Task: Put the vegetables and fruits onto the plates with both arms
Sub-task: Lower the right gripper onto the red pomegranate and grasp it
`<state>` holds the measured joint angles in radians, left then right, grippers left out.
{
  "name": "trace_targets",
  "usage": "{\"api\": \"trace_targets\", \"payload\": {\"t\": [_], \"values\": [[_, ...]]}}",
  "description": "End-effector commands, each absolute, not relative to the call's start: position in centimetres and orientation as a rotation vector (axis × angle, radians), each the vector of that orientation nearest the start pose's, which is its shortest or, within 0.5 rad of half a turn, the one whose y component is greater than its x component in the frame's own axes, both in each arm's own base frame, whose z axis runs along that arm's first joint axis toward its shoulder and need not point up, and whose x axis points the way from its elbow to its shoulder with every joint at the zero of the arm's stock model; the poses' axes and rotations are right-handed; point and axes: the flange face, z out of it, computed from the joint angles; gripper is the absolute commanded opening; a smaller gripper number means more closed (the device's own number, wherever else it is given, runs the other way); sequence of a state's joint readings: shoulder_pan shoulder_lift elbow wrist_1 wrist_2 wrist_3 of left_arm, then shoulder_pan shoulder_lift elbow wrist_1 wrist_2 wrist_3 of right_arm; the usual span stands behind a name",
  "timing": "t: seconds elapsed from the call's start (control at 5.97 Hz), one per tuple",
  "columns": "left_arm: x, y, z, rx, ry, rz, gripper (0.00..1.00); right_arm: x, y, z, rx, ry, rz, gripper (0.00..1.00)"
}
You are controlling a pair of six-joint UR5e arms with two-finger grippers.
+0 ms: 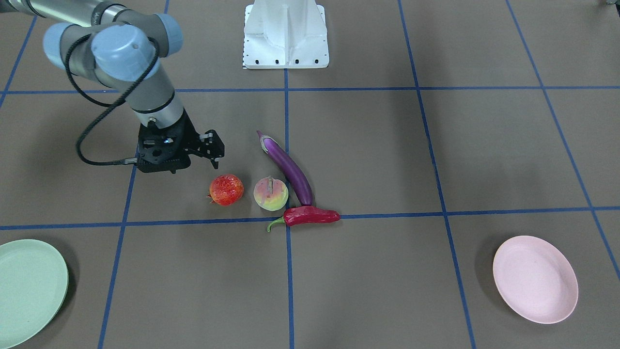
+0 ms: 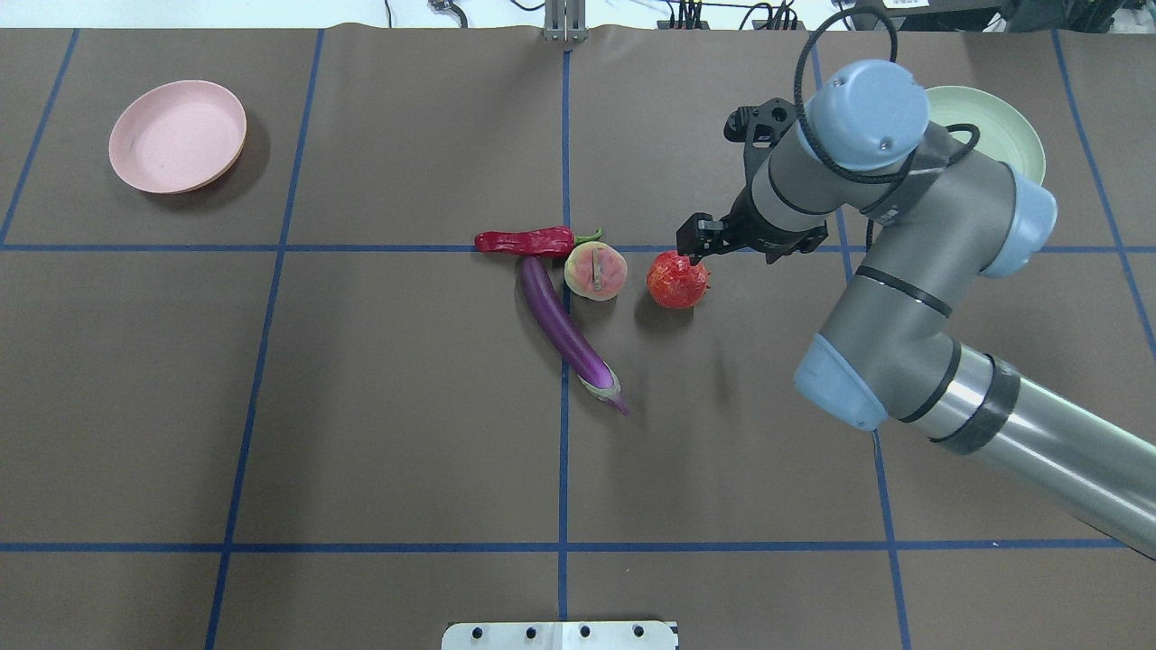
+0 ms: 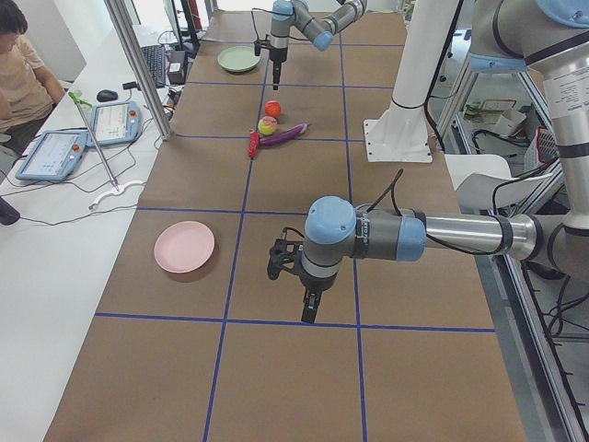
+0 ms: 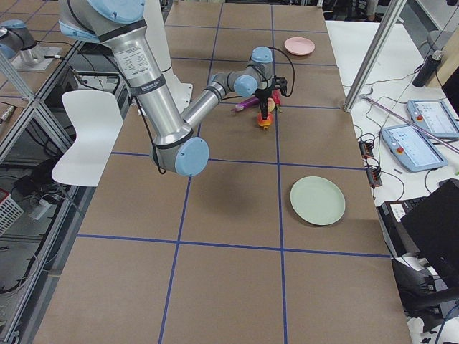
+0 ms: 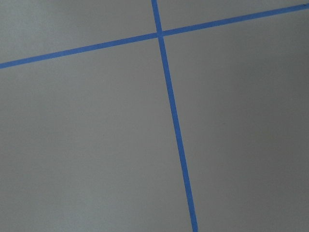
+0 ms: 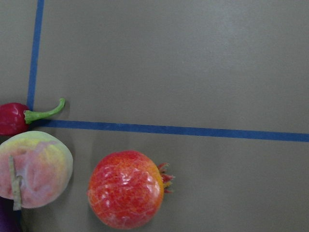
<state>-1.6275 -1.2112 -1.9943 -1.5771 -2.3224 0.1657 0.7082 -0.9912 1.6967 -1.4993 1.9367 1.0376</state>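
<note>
right gripper (image 2: 692,249) hangs over the pomegranate (image 2: 677,280), set a touch toward the mint plate (image 1: 29,286) side, not touching. jaws wide open. pomegranate lies on the table (image 1: 387,145) just beside the peach (image 1: 271,194), nearest this arm. left gripper (image 3: 311,308) is well apart; open/closed can't tell. next move likely needs a slight shift inward, then descent.

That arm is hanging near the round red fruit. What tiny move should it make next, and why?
Probably slide the right gripper sideways until it is centred over the pomegranate, before any descent. The right wrist view shows the fruit low and off-centre, so it is not yet squarely under the gripper. The mint green plate on that arm's side is bare.
</note>
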Motion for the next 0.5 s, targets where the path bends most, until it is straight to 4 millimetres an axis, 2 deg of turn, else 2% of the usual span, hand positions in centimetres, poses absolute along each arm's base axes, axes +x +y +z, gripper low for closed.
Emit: {"api": "trace_targets", "payload": {"t": [0.0,0.17,0.34], "values": [[-8.5,-34.2,60.1,0.15,0.74,0.13,1.0,-48.4,-52.8,24.2,0.196,-0.784,0.042,1.0],[-8.5,-34.3,60.1,0.152,0.74,0.131,1.0,-49.4,-52.6,25.0,0.207,-0.758,0.042,1.0],[-8.5,-34.2,60.1,0.15,0.74,0.13,1.0,-50.0,-52.1,25.0,0.207,-0.756,0.034,1.0]]}}
